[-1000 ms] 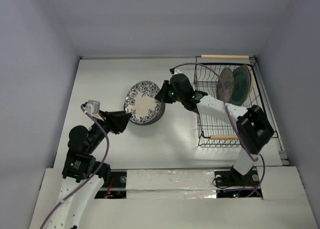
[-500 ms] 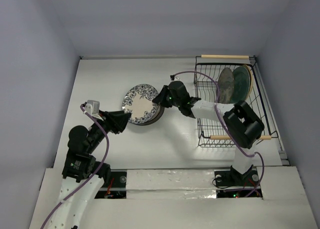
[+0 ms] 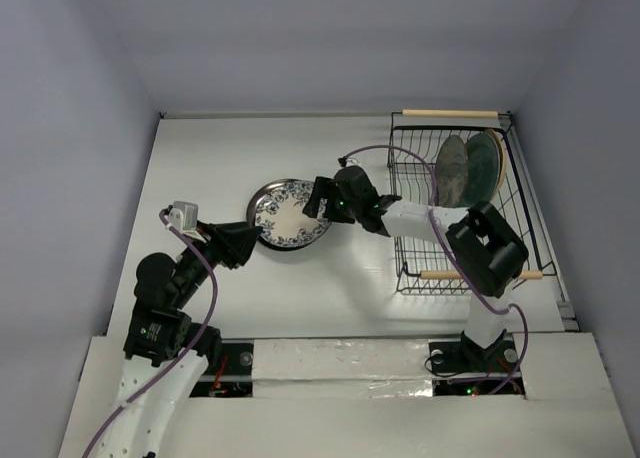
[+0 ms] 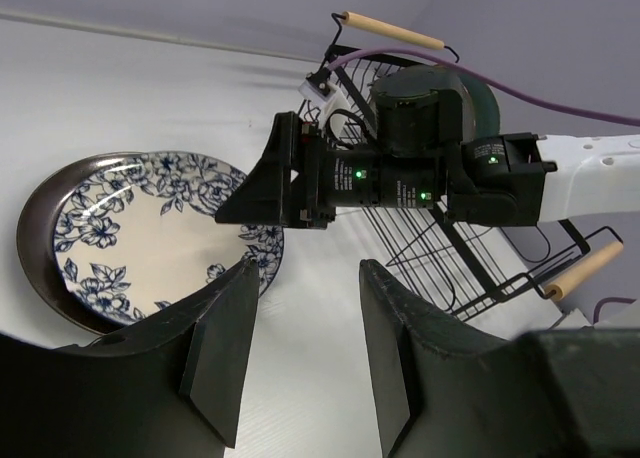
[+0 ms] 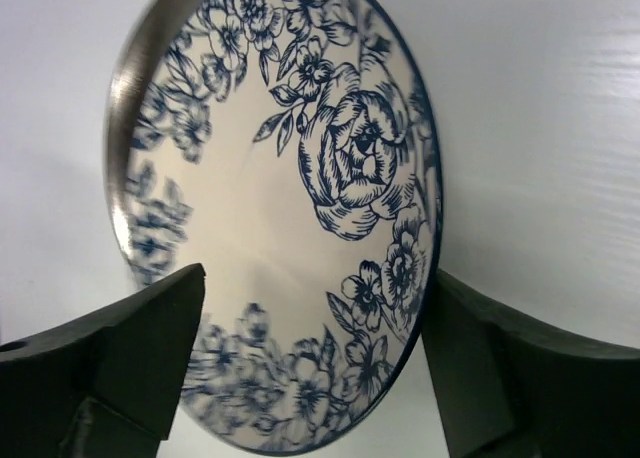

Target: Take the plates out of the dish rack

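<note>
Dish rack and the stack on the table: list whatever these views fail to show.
- Top external: the plates in the dish rack stand on edge and overlap, so their count and patterns are unclear.
- Top external and left wrist: the lower plate shows only a dark rim, because the floral plate covers the rest.
- Right wrist: the floral plate's near edge is blurred, and the bottom edge cuts off the right gripper.

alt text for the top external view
The right arm reaches left, jaws open at the edge of a blue floral plate lying on a dark-rimmed plate on the white table. The left arm hovers nearby, and other plates stand in the black dish rack.
</note>
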Controlling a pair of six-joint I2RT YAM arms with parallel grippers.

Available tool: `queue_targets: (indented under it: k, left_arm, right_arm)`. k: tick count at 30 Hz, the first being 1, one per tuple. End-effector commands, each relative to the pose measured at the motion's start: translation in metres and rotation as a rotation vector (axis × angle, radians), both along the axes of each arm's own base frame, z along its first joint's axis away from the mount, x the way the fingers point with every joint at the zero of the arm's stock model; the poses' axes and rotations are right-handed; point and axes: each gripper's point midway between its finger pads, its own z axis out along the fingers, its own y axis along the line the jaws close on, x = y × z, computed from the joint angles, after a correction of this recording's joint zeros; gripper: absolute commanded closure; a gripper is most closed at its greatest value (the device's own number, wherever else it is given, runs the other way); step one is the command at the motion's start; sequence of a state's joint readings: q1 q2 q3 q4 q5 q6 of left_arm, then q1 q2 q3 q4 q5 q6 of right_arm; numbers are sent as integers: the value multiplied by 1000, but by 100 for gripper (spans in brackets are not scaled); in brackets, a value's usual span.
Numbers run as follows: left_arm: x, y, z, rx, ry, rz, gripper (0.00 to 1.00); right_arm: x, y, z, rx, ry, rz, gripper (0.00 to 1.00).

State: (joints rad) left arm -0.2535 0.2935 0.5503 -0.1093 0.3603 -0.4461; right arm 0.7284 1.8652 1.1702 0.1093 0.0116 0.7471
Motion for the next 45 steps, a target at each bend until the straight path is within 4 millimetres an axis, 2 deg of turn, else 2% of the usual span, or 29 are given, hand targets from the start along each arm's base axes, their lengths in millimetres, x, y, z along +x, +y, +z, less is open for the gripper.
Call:
queue_targets:
  k: [1,4,7,10,11,12,13,14,15,17,18,19,20,21,22,24,25,26,27,29,32,35,37,38,40,42,43,44,45]
  left_arm:
    - [-5,0,24,-20,-80,-9,58]
    - [-5,0,25,-21,-85,-9,58]
    - [-6,0,25,-23,-87,-9,58]
    - [-6,0,25,-23,-87,-9,58]
    - [-6,0,25,-22,-87,-7,58]
    - [-5,0,25,-22,-86,-9,58]
    - [-5,0,25,-22,-86,-9,59]
    - [-5,0,25,-23,-85,-8,58]
    - [-5,0,25,-23,-85,-9,58]
    - [-6,0,25,-23,-87,-9,58]
    - [-6,0,25,-22,-88,-9,58]
    - [-6,0,26,-22,-89,-9,58]
    - [-6,0,26,-24,-90,-11,58]
    - [-6,0,26,-24,-90,-9,58]
    - [-7,0,27,-25,-94,-11,59]
    - [-8,0,28,-25,-99,-12,60]
    - [-8,0,27,-25,-96,-12,62]
    - [-8,0,28,-26,-99,-12,64]
    - [-8,0,27,-27,-96,-14,65]
    - [-8,0,27,-26,-97,-14,70]
    - [-8,0,26,-26,-93,-12,83]
    - [-8,0,27,-27,-96,-11,85]
    - [-8,0,26,-26,-93,-12,85]
    - [-8,1,26,-25,-93,-9,85]
    - [-8,1,27,-26,-96,-8,84]
    - [-8,1,27,-25,-98,-9,84]
    - [-8,1,27,-25,-96,-9,84]
    - [-8,1,27,-25,-96,-9,84]
    - [-8,1,27,-25,-98,-9,84]
  right_arm:
    - [4,-1,32,-81,-93,18,9]
    - [1,-12,28,-190,-95,18,2]
    - [0,-31,31,-265,-113,-13,1]
    - [-2,-48,47,-307,-147,-41,3]
    - [-2,-52,54,-317,-162,-47,7]
    - [-3,-56,72,-304,-194,-60,12]
    - [-4,-65,80,-320,-210,-84,19]
    - [-4,-73,91,-334,-238,-102,41]
    - [-6,-84,116,-324,-283,-137,63]
    - [-5,-118,141,-408,-333,-250,99]
    - [-7,-132,153,-434,-354,-294,100]
    - [-10,-168,171,-502,-375,-404,100]
    - [-12,-187,184,-542,-392,-456,100]
    - [-14,-206,193,-578,-399,-511,100]
    - [-15,-243,201,-637,-389,-608,100]
    - [-15,-278,204,-681,-364,-675,99]
    - [-13,-304,201,-704,-332,-717,90]
    - [-14,-316,198,-730,-316,-730,59]
    - [-13,-325,194,-752,-302,-748,40]
    - [-8,-344,183,-796,-264,-779,15]
    - [3,-355,169,-806,-232,-796,15]
    - [21,-362,153,-780,-211,-800,22]
    - [33,-363,137,-789,-181,-790,29]
    - [38,-363,136,-799,-180,-793,40]
    - [45,-366,122,-828,-146,-786,48]
    - [48,-367,122,-847,-146,-781,60]
    - [49,-367,121,-854,-146,-781,63]
    - [48,-368,123,-863,-148,-778,71]
    - [48,-369,124,-869,-149,-777,73]
